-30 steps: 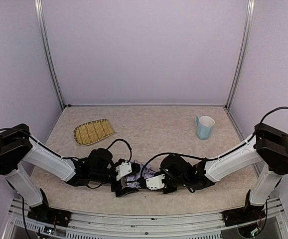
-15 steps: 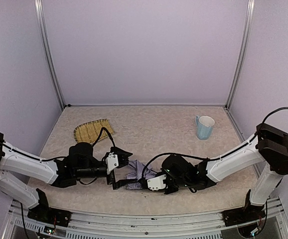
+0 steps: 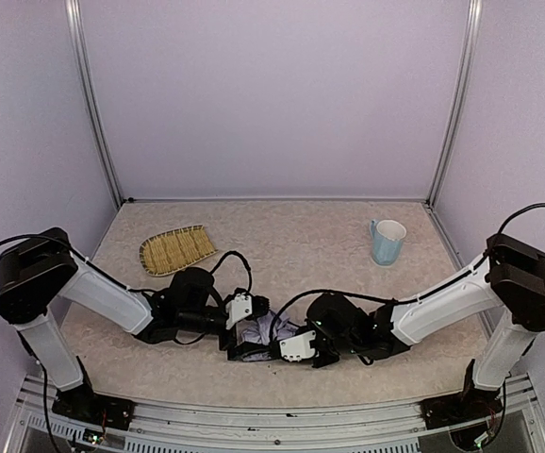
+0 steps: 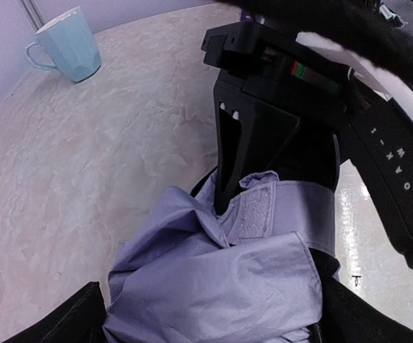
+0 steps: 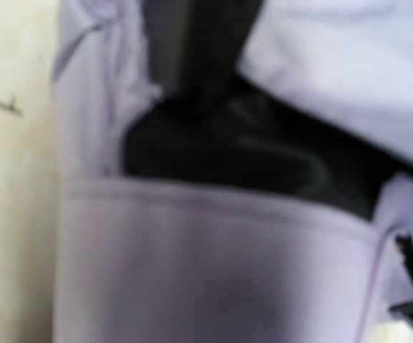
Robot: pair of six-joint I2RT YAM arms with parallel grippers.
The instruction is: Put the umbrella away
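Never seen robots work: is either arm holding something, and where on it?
The right tool seems to pinch the umbrella by its bunched fabric, beside the strap. The left tool is open, gripping nothing.

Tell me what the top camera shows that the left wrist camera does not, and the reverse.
Only the top camera shows the straw tray and the left arm. Only the left wrist camera shows the strap with its fuzzy patch. Both show the umbrella, the blue mug and the right arm's fingers on the umbrella.
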